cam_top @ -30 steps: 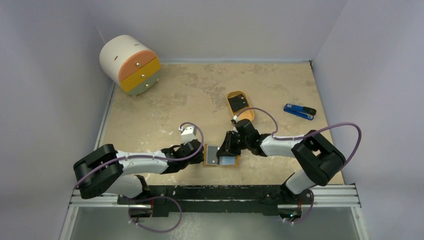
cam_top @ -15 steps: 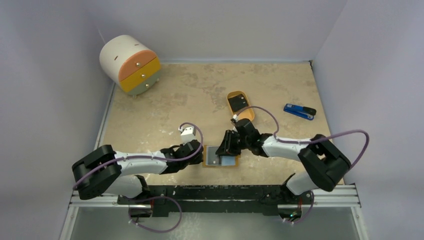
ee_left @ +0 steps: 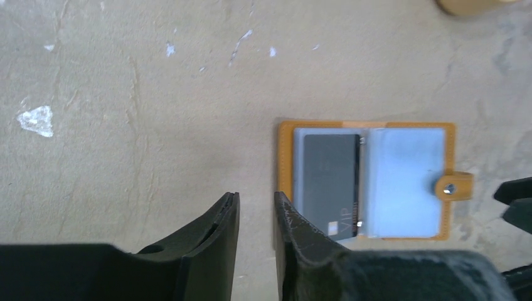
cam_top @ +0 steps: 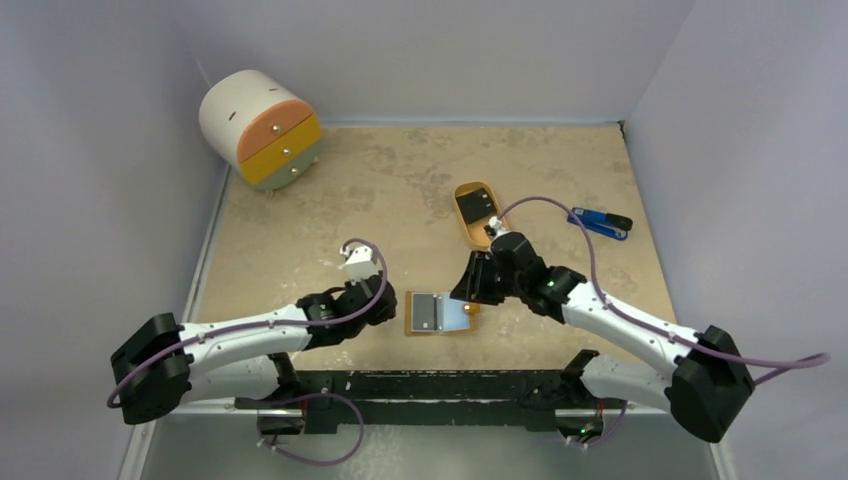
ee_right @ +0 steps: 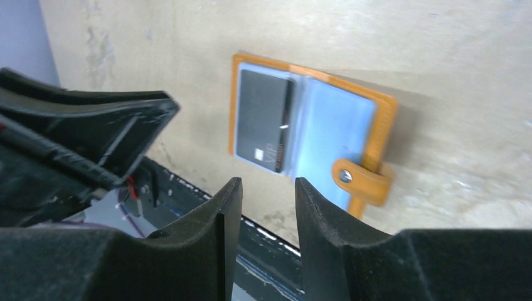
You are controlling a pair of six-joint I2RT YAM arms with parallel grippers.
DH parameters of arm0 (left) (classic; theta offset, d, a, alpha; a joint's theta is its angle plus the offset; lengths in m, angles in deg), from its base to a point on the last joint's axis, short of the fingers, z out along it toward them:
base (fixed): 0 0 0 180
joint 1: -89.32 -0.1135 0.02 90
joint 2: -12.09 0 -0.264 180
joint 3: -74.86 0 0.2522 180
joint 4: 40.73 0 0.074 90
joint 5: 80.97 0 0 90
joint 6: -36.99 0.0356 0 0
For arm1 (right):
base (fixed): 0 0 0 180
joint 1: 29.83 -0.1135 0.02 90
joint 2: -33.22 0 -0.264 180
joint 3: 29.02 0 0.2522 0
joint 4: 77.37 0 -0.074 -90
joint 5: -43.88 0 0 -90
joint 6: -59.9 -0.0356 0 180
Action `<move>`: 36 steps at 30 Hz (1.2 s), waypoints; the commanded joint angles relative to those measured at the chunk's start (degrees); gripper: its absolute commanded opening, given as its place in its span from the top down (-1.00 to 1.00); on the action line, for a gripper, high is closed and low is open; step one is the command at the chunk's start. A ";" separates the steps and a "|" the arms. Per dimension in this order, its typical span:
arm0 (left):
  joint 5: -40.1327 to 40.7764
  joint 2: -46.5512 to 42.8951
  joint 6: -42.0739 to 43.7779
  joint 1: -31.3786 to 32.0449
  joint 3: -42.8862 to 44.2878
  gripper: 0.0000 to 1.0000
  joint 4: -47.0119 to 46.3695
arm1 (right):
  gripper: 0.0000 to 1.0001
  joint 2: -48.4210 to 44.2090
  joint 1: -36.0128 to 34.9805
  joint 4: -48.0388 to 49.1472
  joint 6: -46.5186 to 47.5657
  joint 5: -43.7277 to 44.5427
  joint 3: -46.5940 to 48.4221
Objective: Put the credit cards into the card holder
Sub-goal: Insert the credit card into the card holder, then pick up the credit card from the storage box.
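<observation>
small orange-tan leather card holder (cam_top: 443, 313): lies open on beige table (cam_top: 350, 200) | thin black credit card (ee_left: 329, 184): in its left pocket | left gripper (ee_left: 256, 202): fingers slightly apart, empty, just beside holder | right gripper (ee_right: 266, 188): fingers apart, empty, near snap-tab side

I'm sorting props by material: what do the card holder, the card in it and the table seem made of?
Card holder: matte orange, likely leather or imitation; pale smooth pockets look plastic; shiny snap, probably metal. Card: dark, smooth, thin, probably plastic. Table: matte beige with stone-like mottling; actual material unclear.
</observation>
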 commanded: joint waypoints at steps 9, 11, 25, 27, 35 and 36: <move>1.41 -2.95 5.03 -0.06 8.22 0.03 -0.45 | 0.04 -7.66 14.72 -2.82 3.55 15.32 6.65; 2.49 -3.71 4.65 -0.06 8.32 -0.04 0.56 | 0.00 -3.97 17.78 1.84 0.74 15.99 8.30; 4.39 -5.78 2.59 -0.07 7.66 -0.12 4.35 | -0.14 23.05 20.62 17.23 -28.45 20.66 17.28; 4.20 -5.62 2.71 -0.07 7.46 -0.12 4.17 | -0.10 25.16 20.62 19.77 -29.16 20.84 17.76; 4.25 -4.30 3.96 -0.15 7.68 -0.13 3.95 | -0.07 32.77 20.57 20.72 -30.13 21.17 22.03; 4.24 -4.21 3.99 -0.11 7.62 -0.13 3.93 | -0.07 33.41 20.61 20.70 -30.14 20.90 22.21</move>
